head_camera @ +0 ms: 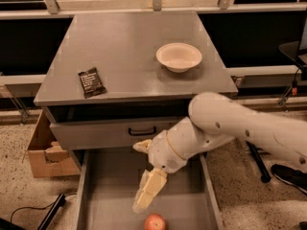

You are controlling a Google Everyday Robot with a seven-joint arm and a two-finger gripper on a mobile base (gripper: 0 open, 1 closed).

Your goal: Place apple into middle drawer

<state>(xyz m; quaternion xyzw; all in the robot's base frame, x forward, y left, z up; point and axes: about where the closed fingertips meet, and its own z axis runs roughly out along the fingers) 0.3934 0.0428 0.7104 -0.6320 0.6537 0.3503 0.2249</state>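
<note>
The apple (154, 222), small and red-orange, lies on the flat floor of the open middle drawer (108, 190), near its front and at the bottom edge of the camera view. My gripper (139, 177) hangs over the drawer just behind and above the apple, apart from it. It is open and empty. One cream finger (149, 189) points down toward the apple, and the other (142, 146) sticks out to the left by the drawer front. The white arm (240, 123) reaches in from the right.
Above, the top drawer front with a black handle (142, 131) is slightly ajar. On the grey cabinet top (129, 47) are a white bowl (179, 56) and a dark snack packet (91, 82). A cardboard box (45, 152) stands on the floor at the left.
</note>
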